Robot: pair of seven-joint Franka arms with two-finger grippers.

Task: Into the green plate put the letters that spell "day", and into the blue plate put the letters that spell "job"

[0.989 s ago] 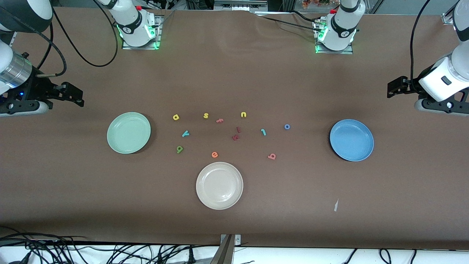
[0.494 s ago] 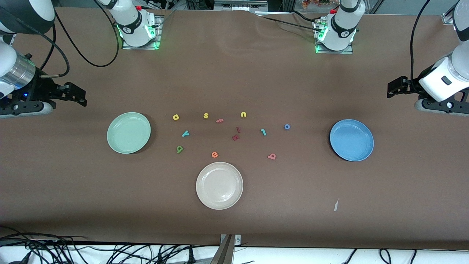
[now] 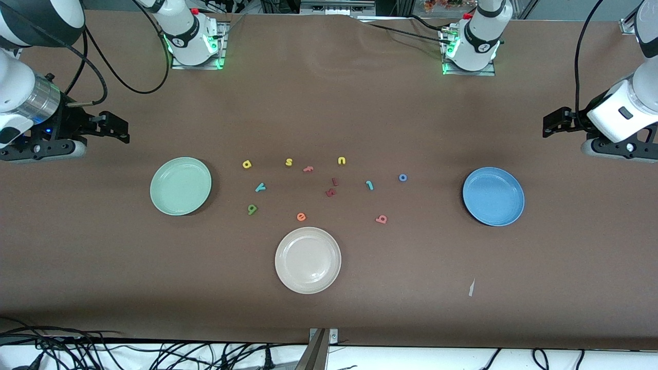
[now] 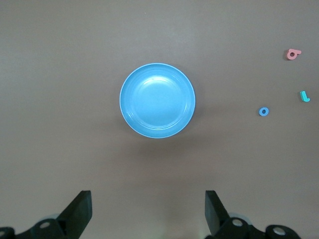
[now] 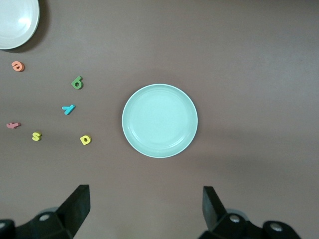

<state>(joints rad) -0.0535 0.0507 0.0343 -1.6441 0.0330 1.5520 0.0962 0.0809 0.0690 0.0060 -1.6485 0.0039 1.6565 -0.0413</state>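
Nothing is sorted yet: the green plate (image 3: 180, 186) and blue plate (image 3: 493, 196) sit empty while d (image 3: 252, 209), a (image 3: 247, 164), y (image 3: 260, 187), j (image 3: 369, 185), o (image 3: 403, 178) and b (image 3: 381, 219) lie on the counter (image 3: 329, 103) between them, and the left hand (image 3: 552, 123) and right hand (image 3: 115, 128), both spread and holding nothing, hover near their own ends.

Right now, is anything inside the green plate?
No. The green plate holds nothing; its whole inner surface shows in the front and right wrist views. The d, a and y lie on the table beside it.
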